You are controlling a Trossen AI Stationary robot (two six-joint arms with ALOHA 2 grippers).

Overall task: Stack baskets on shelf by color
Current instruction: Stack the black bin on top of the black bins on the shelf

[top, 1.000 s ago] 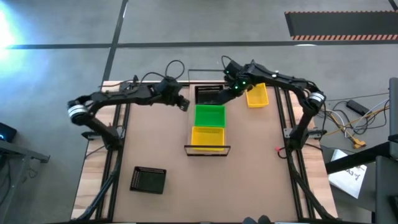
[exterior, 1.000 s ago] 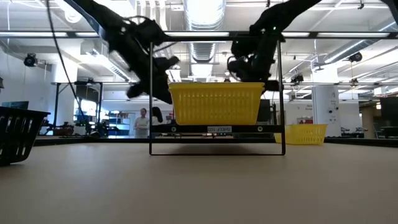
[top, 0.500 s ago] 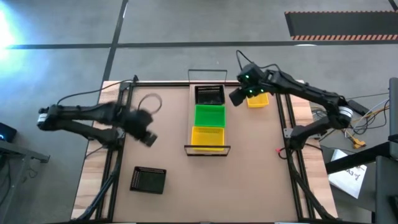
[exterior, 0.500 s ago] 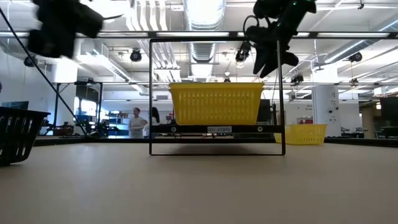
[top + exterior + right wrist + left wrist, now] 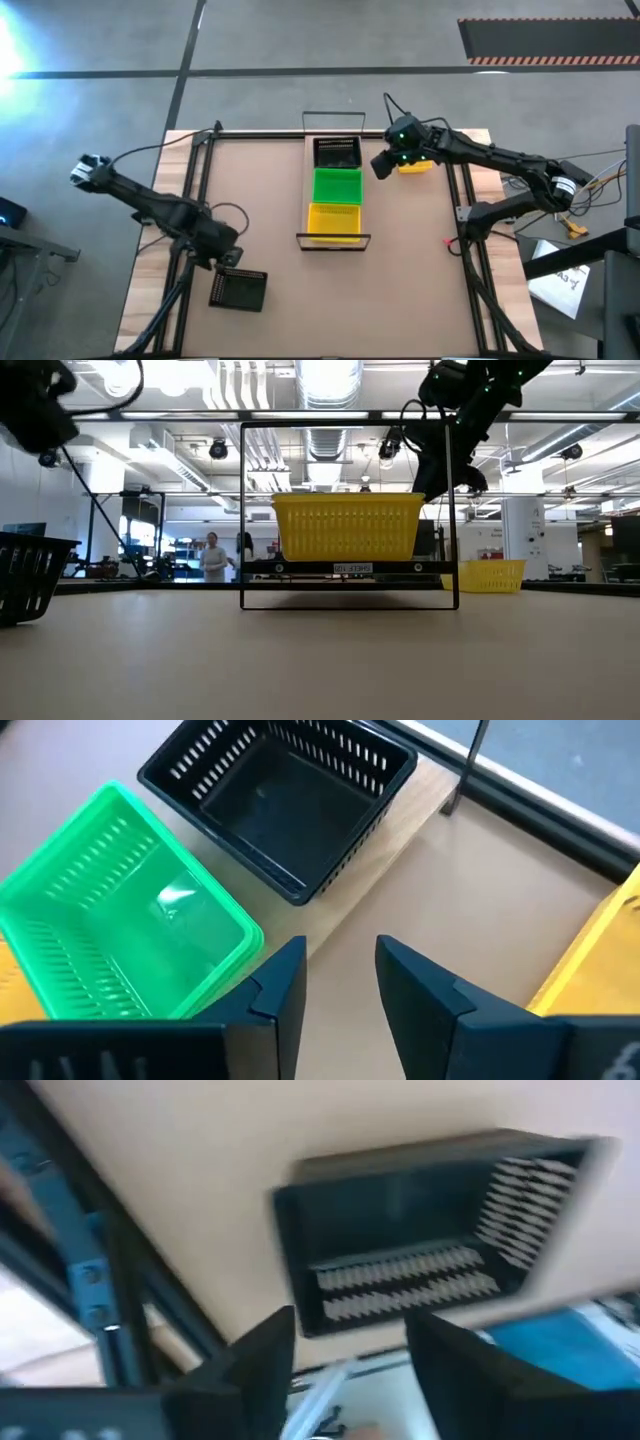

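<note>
The shelf point(image 5: 347, 568) runs near to far down the table's middle. On it sit a black basket point(image 5: 338, 152) at the far end, a green basket point(image 5: 338, 186) in the middle and a yellow basket point(image 5: 335, 220) at the near end. Another yellow basket point(image 5: 413, 160) stands on the table at the far right. Another black basket point(image 5: 238, 289) stands on the table at the near left. My left gripper point(image 5: 345, 1360) hovers open just beside that black basket point(image 5: 430, 1240). My right gripper point(image 5: 342, 975) hangs open between the shelf and the far yellow basket, nothing between its fingers.
Black frame rails point(image 5: 190, 200) run along the table's left and right sides. Bare brown tabletop point(image 5: 400, 290) lies at the near right. In the low view a person point(image 5: 211, 556) stands far off in the room behind.
My left gripper has swung from beside the shelf's far end toward the table's near left, ending by the black basket on the table. My right gripper has risen a little and barely shifted sideways, ending between the shelf and the yellow basket at the table's right.
</note>
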